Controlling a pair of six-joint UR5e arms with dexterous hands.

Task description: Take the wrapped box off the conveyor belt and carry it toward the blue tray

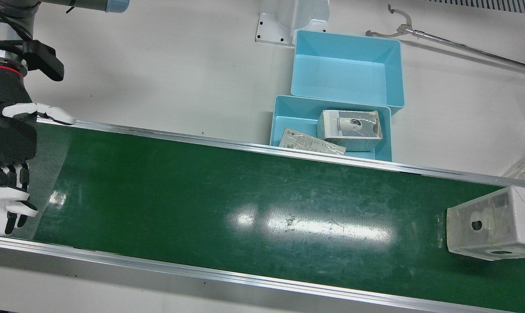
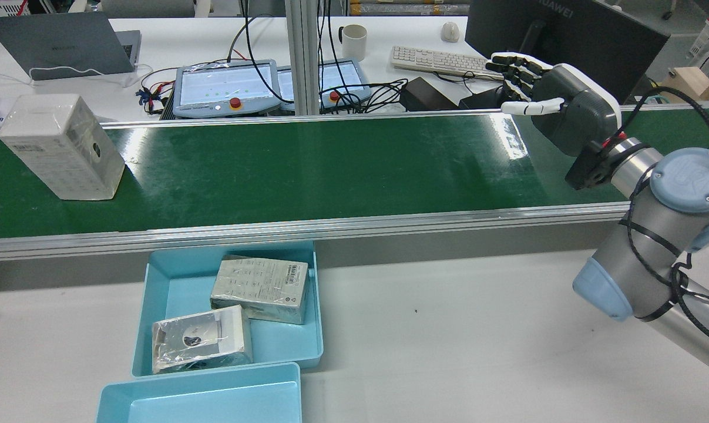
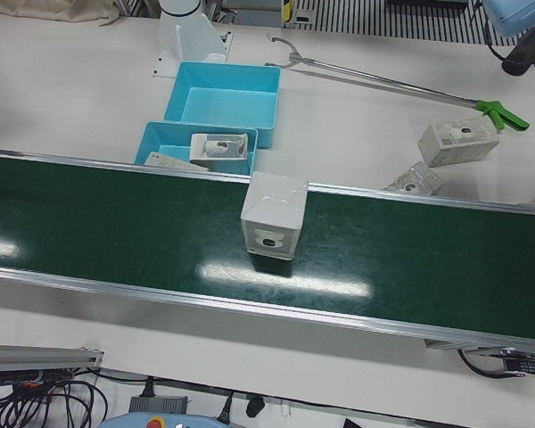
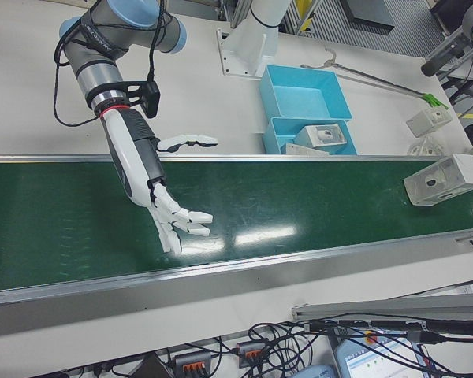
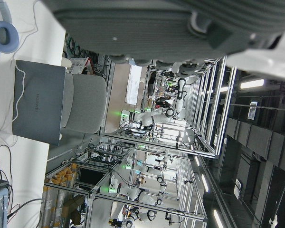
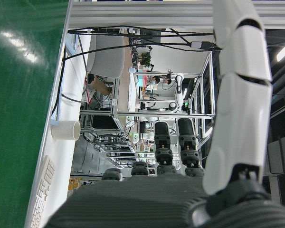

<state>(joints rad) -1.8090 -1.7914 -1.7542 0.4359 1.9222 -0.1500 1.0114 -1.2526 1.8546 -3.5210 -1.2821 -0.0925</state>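
Observation:
A white wrapped box [image 1: 493,226] stands upright on the green conveyor belt [image 1: 227,191], at the end far from my right hand; it also shows as the box [image 2: 60,147], box [image 3: 272,218] and box [image 4: 445,179]. My right hand [image 1: 10,148] hovers open over the other end of the belt, fingers spread, holding nothing; it is seen again as the hand [image 2: 560,100] and hand [image 4: 154,189]. A blue tray [image 1: 284,111] beside the belt holds two wrapped boxes. Only the palm of my left hand [image 5: 171,23] shows, with nothing in it.
A second, empty blue tray [image 1: 347,65] sits behind the first. A long grabber tool [image 3: 383,80] and loose wrapped boxes [image 3: 457,143] lie on the white table. Beyond the belt are teach pendants [image 2: 225,88], a laptop [image 2: 54,44], a mug [image 2: 354,41] and a keyboard [image 2: 436,59].

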